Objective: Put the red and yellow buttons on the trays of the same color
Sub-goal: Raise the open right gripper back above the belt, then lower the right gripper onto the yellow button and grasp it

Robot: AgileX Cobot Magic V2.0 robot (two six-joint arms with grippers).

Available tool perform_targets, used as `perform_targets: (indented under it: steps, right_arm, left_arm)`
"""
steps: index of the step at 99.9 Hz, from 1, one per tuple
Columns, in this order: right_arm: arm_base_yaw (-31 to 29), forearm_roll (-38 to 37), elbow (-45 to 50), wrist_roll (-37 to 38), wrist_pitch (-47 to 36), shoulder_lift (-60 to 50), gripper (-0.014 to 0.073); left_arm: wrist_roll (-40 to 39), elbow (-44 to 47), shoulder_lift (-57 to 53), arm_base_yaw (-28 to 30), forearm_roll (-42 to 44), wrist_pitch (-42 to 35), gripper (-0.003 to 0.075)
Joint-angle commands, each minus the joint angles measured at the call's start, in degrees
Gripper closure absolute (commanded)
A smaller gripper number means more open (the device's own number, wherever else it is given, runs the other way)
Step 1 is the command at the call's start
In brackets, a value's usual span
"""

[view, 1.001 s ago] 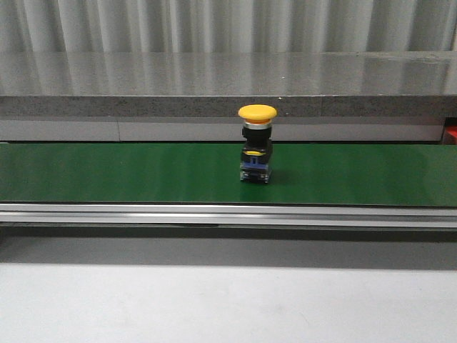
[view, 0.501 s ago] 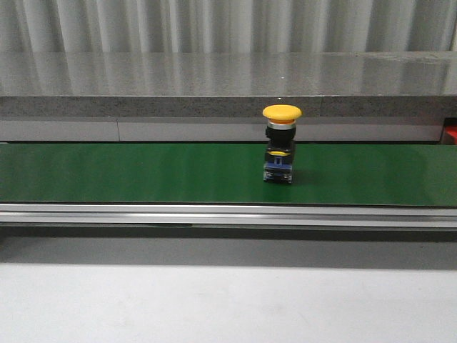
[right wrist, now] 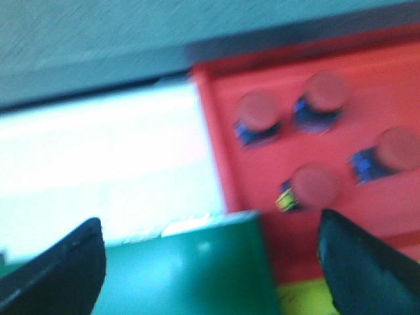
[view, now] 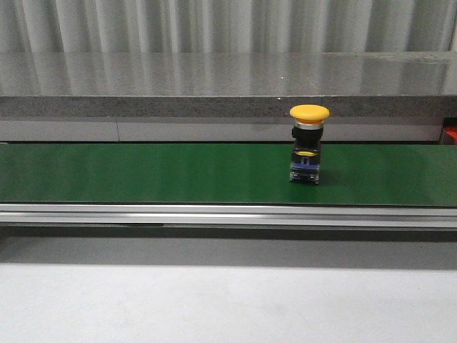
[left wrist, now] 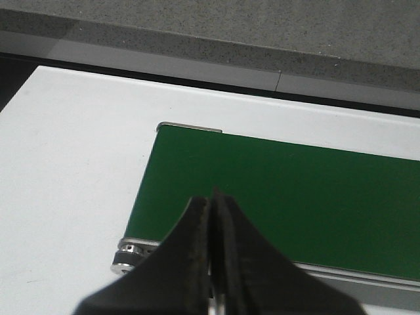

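Observation:
A yellow mushroom-head button (view: 308, 144) stands upright on the green conveyor belt (view: 143, 174), right of centre in the front view. Neither gripper shows in the front view. My left gripper (left wrist: 213, 197) is shut and empty above the belt's left end (left wrist: 275, 190). My right gripper (right wrist: 210, 262) is open and empty above the belt's right end (right wrist: 190, 275). The blurred right wrist view shows a red tray (right wrist: 367, 125) with several red buttons (right wrist: 315, 185) in it. A strip of a yellow tray (right wrist: 305, 298) shows beside the belt's end.
A grey stone ledge (view: 214, 86) runs behind the belt. A metal rail (view: 214, 214) edges the belt's near side, with a white tabletop (view: 214, 300) in front. A red corner (view: 450, 134) shows at the far right edge.
The yellow button has travelled to the right along the belt, from near the centre to right of centre.

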Motion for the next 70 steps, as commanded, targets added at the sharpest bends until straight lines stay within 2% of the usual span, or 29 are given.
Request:
perform_targets:
  steps: [1,18,19,20,33,57,70]
  right_arm:
    - [3.9,0.1,4.4,-0.9,-2.8,-6.0,-0.0053]
    - [11.6,0.1,12.5,-1.3,-0.9,-11.0,-0.0053]
    - [11.8,0.1,12.7,-1.3,-0.4,-11.2,-0.0053]
    - [15.2,0.1,14.1,-2.7,3.2,-11.8,-0.0053]
    - [19.6,0.1,15.3,-7.1,8.3,-11.7,-0.0053]
    - [26.2,0.4,16.9,-8.6,5.4,-11.7,-0.0053]
    - [28.7,2.9,16.9,-9.6,0.8,-11.7,-0.0053]
  left_arm:
    - [-0.6,-1.6,0.0,0.1,-0.3,-4.3,0.0741]
    - [-0.6,-1.6,0.0,0.1,-0.3,-4.3,0.0741]
    - [-0.6,-1.6,0.0,0.1,-0.3,-4.3,0.0741]
    - [-0.6,-1.6,0.0,0.1,-0.3,-4.3,0.0741]
    - [-0.6,-1.6,0.0,0.1,-0.3,-4.3,0.0741]
    - [-0.6,-1.6,0.0,0.1,-0.3,-4.3,0.0741]
    - [-0.6,-1.6,0.0,0.1,-0.3,-4.3,0.0741]
